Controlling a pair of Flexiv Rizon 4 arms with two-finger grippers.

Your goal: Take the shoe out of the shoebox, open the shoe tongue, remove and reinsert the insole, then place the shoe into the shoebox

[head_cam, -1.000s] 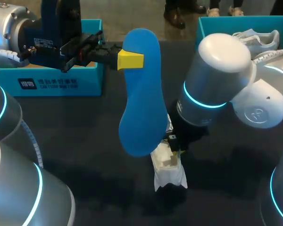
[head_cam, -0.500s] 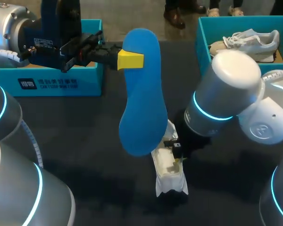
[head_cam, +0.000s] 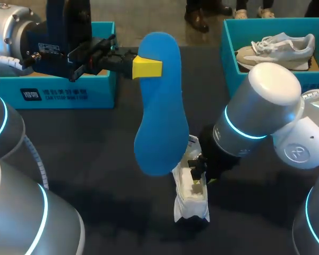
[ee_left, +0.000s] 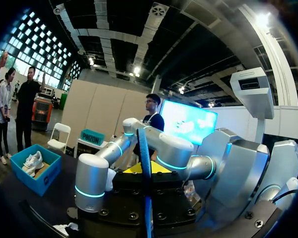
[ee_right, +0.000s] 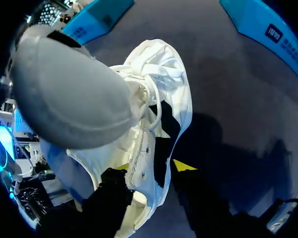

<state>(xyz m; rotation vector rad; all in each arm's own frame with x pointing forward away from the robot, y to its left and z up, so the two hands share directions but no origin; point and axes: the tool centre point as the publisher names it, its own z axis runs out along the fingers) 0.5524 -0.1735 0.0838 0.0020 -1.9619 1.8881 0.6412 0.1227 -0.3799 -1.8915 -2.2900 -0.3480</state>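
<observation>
Low in the middle of the head view, the white shoe (head_cam: pixel 192 201) lies on the dark counter (head_cam: pixel 95 175), with its long axis running roughly up and down the frame. The right hand (head_cam: pixel 198 171) sits at the shoe's upper end. Its wrist view shows it pinching the shoe across the upper by the eyelet row, with the laces ahead of it.

Just up and left of that hand hangs the blue insole (head_cam: pixel 159 106). Its long axis is near vertical and its lower end overlaps the shoe's mouth. The left hand (head_cam: pixel 148 68), reaching in from the frame's left, pinches the insole near its top. I judge that the left hand is the one to lower the insole, straight down into the held shoe.

Farther off, the right shoebox (head_cam: pixel 229 53) at upper right holds a second shoe (head_cam: pixel 276 45). The left shoebox (head_cam: pixel 69 93) stands at upper left.
</observation>
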